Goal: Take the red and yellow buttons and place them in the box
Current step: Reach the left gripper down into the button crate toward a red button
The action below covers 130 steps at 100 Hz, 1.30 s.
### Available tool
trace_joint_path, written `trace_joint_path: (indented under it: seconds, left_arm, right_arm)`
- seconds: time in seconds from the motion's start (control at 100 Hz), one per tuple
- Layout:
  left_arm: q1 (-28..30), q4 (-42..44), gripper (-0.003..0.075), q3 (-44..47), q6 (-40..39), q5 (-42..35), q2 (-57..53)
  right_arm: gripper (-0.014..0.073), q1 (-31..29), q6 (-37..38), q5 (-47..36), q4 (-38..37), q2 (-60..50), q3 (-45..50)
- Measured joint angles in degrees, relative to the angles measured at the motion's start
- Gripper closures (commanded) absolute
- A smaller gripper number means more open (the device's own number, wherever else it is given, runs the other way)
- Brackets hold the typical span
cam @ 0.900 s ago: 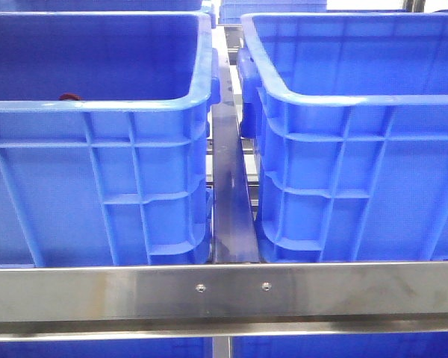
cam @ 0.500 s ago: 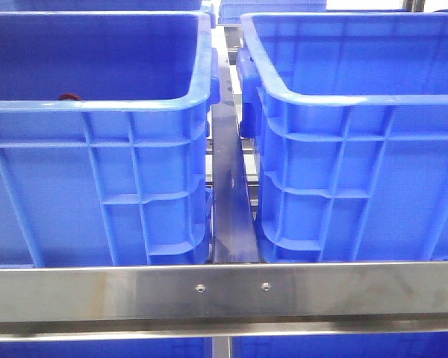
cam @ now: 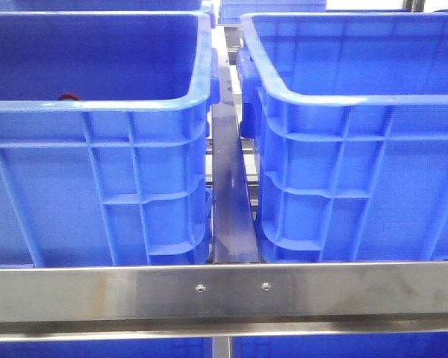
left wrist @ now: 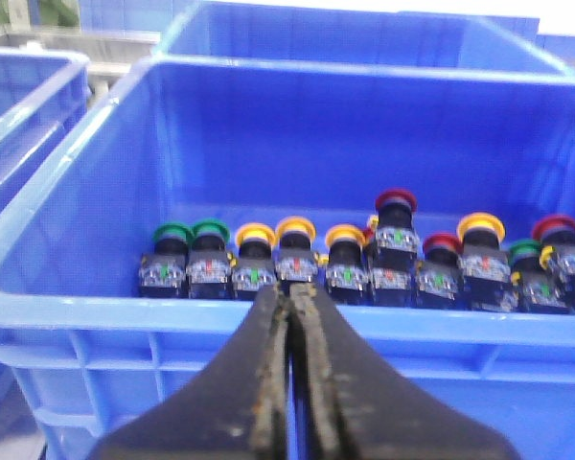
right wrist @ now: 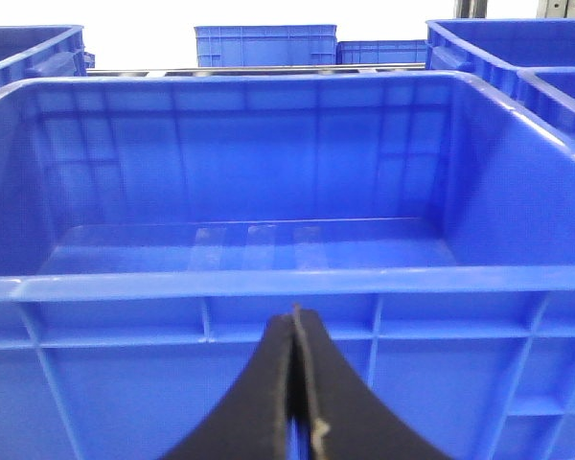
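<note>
Along the floor of the left blue crate (left wrist: 86,305) runs a row of push buttons. Red-capped buttons (left wrist: 396,200) and yellow-capped buttons (left wrist: 295,228) stand there among green-capped ones (left wrist: 172,232). My left gripper (left wrist: 290,292) is shut and holds nothing, just outside this crate's near rim. In the front view only a dark red cap (cam: 69,96) peeks over that crate's rim (cam: 97,104). The box (right wrist: 268,285) in the right wrist view is bare inside. My right gripper (right wrist: 294,316) is shut on nothing in front of its near wall. Neither gripper shows in the front view, where the box (cam: 343,99) is on the right.
A steel rail (cam: 224,291) crosses in front of both crates, and a steel bar (cam: 230,186) runs back through the gap between them. More blue crates (right wrist: 264,45) stand behind and to the sides.
</note>
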Motion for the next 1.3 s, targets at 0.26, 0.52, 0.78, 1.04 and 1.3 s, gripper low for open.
trace_joint_path:
  seconds: [0.26, 0.52, 0.78, 1.04, 1.3]
  left_arm:
    - [0.0, 0.0, 0.0734, -12.1, 1.4, 13.1, 16.4]
    - [0.0, 0.0, 0.0242, -22.8, 2.8, 17.6, 32.3]
    - [-0.7, -0.9, 0.0132, -32.4, 2.8, 21.4, 45.4]
    - [-6.7, -1.2, 0.0132, -43.7, 2.9, 24.6, 59.9]
    - [-10.4, -1.3, 0.0132, -56.7, 3.0, 31.1, 74.9]
  right_arm:
    - [0.0627, 0.0, 0.0, 0.0, 0.0, 0.0, 0.0]
    - [0.0627, 0.0, 0.0, 0.0, 0.0, 0.0, 0.0]
    - [0.0627, 0.0, 0.0, 0.0, 0.0, 0.0, 0.0]
    - [0.0627, 0.0, 0.0, 0.0, 0.0, 0.0, 0.0]
    - [0.0627, 0.0, 0.0, 0.0, 0.0, 0.0, 0.0]
